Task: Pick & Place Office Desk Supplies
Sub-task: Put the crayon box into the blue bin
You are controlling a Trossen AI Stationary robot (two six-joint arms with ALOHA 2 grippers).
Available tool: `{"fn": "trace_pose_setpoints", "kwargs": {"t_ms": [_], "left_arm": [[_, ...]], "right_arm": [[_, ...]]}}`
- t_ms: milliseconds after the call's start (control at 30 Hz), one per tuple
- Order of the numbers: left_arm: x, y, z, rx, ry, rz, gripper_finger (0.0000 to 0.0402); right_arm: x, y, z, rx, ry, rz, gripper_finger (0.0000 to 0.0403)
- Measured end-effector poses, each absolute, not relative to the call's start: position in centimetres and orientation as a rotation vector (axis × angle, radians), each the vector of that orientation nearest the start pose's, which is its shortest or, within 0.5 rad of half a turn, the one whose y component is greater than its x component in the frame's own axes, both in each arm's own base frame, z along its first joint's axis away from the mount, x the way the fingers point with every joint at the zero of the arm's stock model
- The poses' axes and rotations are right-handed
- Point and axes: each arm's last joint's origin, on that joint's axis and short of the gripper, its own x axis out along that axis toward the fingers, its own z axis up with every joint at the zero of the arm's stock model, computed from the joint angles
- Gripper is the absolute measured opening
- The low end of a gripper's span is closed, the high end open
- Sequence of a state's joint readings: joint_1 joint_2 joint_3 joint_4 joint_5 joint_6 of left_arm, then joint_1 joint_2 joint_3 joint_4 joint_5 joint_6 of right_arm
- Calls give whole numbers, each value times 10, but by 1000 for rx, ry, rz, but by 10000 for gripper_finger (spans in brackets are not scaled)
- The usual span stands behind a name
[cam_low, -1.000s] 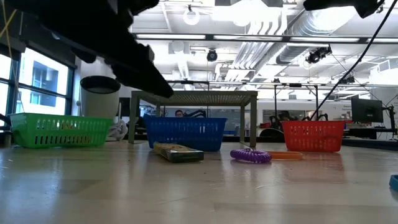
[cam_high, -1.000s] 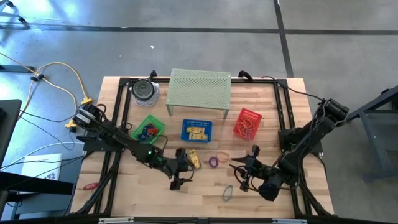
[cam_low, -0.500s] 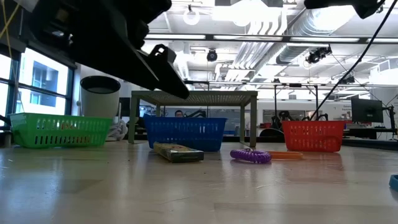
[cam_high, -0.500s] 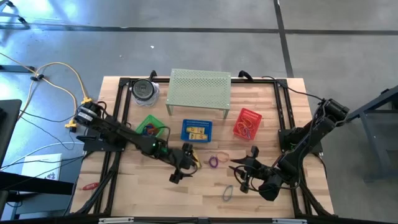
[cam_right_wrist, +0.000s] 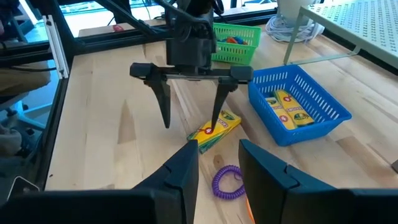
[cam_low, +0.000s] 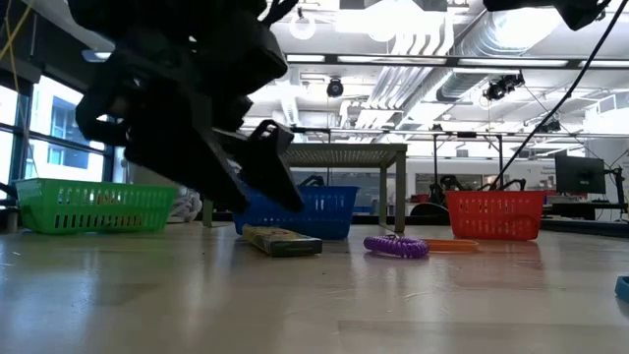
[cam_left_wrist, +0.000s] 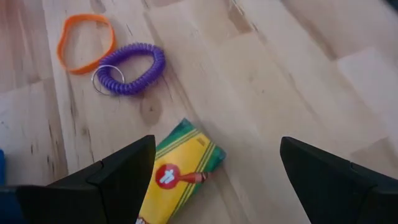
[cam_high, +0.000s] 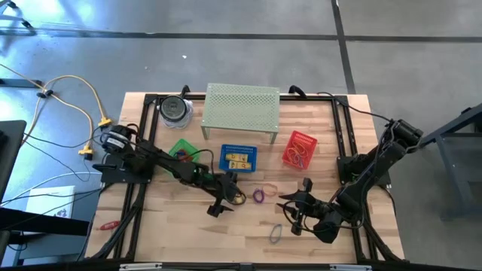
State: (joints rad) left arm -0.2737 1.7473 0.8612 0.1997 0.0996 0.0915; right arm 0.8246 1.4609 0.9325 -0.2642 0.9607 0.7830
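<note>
A yellow-and-green crayon box [cam_left_wrist: 180,177] lies flat on the wooden table [cam_high: 173,226], near its middle. My left gripper [cam_high: 224,196] hangs open just above it, fingers slanting down, one fingertip [cam_right_wrist: 214,124] over the box's end and the other [cam_right_wrist: 165,118] over bare wood. A purple coil loop [cam_left_wrist: 132,70] and an orange band [cam_left_wrist: 84,42] lie just past the box. A blue loop [cam_high: 276,233] lies near the front edge. My right gripper [cam_right_wrist: 217,155] waits open and empty at the front right, pointing at the box.
At the back stand a green basket [cam_high: 181,153], a blue basket [cam_high: 238,156] holding more crayon boxes, a red basket [cam_high: 300,148] with bands, a perforated metal shelf [cam_high: 242,108] and a round container [cam_high: 175,110]. Bare wood lies at the front left.
My left gripper has moved a little down over the crayon box. It has rolled about its own axis and stayed open. The box and loops have not moved.
</note>
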Motion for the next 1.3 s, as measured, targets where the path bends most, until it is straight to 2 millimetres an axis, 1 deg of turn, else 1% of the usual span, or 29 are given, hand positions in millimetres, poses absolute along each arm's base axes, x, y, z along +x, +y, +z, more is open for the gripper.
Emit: {"fn": "trace_pose_setpoints", "kwargs": {"t_ms": [167,400,500,700,933,1133,1300], "left_arm": [[329,-95,150,196,663,-407,336],[333,-83,147,205,671,-386,336],[335,-76,146,196,671,-366,336],[337,-63,139,122,725,-301,336],[332,-63,132,69,819,-269,336],[329,-73,131,108,825,-286,336],[328,-79,131,111,829,-257,336]], "right_arm": [[216,198,234,147,405,-304,103],[216,198,234,146,404,-305,103],[216,199,235,152,401,-303,103],[216,199,235,156,404,-296,103],[216,199,234,159,411,-288,103],[216,199,234,159,411,-288,103],[216,199,234,159,411,-288,103]]}}
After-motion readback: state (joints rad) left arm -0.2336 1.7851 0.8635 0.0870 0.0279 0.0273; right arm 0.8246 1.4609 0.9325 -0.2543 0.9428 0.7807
